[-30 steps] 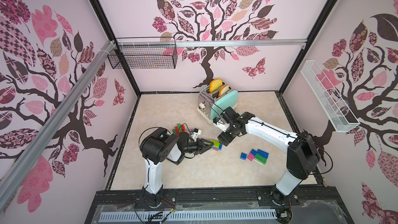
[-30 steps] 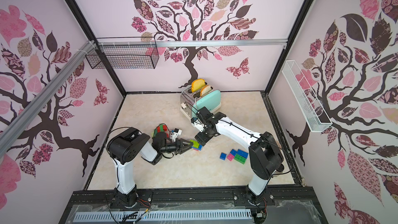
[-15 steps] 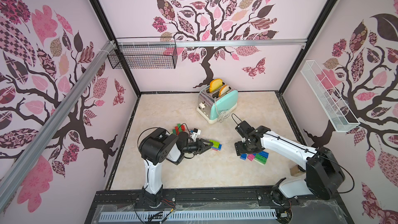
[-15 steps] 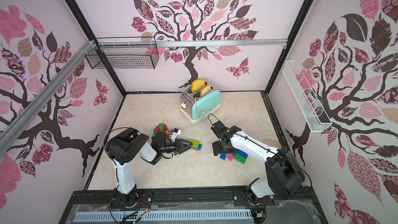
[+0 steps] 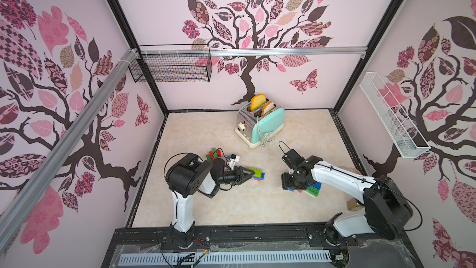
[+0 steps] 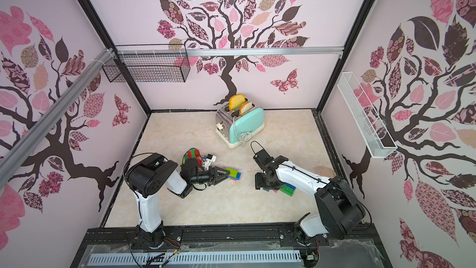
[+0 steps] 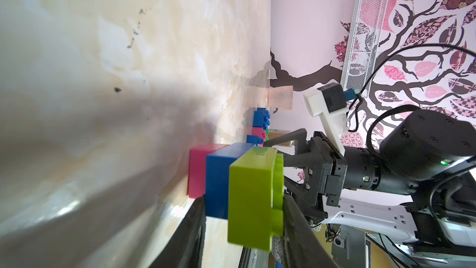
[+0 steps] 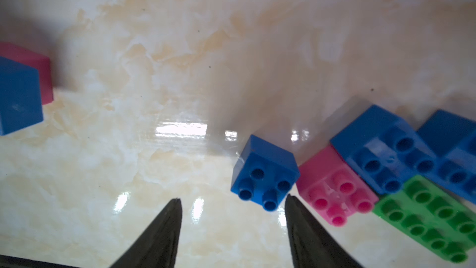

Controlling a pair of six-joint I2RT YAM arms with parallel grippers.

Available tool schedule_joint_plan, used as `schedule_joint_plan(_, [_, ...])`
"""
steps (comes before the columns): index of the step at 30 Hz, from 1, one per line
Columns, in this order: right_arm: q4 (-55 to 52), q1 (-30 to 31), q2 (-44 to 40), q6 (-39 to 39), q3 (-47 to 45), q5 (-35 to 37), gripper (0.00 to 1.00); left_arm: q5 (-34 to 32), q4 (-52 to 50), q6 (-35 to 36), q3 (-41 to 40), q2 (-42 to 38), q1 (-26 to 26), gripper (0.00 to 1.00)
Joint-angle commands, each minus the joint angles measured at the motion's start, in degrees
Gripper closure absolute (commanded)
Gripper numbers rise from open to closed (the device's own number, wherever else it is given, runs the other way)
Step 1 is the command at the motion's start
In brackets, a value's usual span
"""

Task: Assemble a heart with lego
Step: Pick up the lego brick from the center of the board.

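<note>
Top views, left end effector: we log it closed on the joined stack of lime, blue and pink lego, left of centre on the counter.
Top views, right end effector: low at the left edge of the loose lego cluster, right of centre.
Top views, red and green lego: on the far side of the left arm, apart from the stack.
Top views, toaster: far centre, with two bread slices in its slots.
Left wrist, joined stack: lime on blue on pink, with the fingers clamped on either side and the pink end at the counter.
Right wrist, right end effector: we find its jaws apart, with nothing clamped.
Right wrist, small blue brick: studs toward the camera, just beyond the tips, one fingertip at its corner. The pink, blue and green bricks beside it touch one another.
</note>
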Motion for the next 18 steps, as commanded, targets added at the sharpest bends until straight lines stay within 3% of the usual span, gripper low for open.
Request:
schedule_joint_plan(1, [1.7,0.0,2.2,0.3,1.6,-0.4,0.35,-0.9,-1.1,0.9,-0.9,-0.6,0.3,0.6])
schedule_joint_plan(9, [1.5,0.0,-1.1,0.3,1.3,2.3,0.34,-0.7,-0.8,0.9,-0.8,-0.1,0.2,0.6])
schedule_joint_plan(18, [3.0,0.0,3.8,-1.4,3.5,2.7,0.33,-0.7,-0.7,1.0,-0.9,-0.5,0.3,0.6])
